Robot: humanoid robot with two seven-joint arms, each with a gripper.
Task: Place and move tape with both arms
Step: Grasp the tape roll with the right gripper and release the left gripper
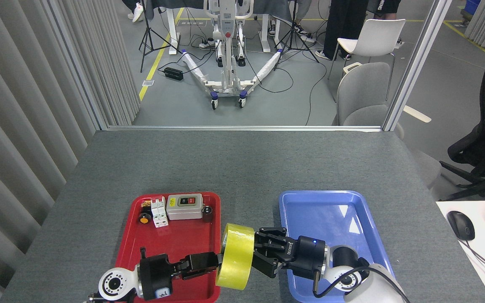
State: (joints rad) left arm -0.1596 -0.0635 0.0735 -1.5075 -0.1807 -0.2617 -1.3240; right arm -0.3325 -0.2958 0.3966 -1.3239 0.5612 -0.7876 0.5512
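Tape (235, 256) held on edge above the desk (242, 164), in the gap between red tray (131, 235) and blue tray (335, 202), roll axis running left to right. Left end effector (209, 263) touching the roll's left face, whether clamped or merely pressing cannot be told. Right end effector (263, 252) spread around the right face, apparently gripping it. Glossy translucent yellow film, smooth cylinder; trays hard shiny plastic; desk grey and felt-like.

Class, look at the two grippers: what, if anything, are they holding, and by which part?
The tape, upright on edge between both. The left gripper meets its left face, the right gripper its right face; exact finger contact cannot be told.
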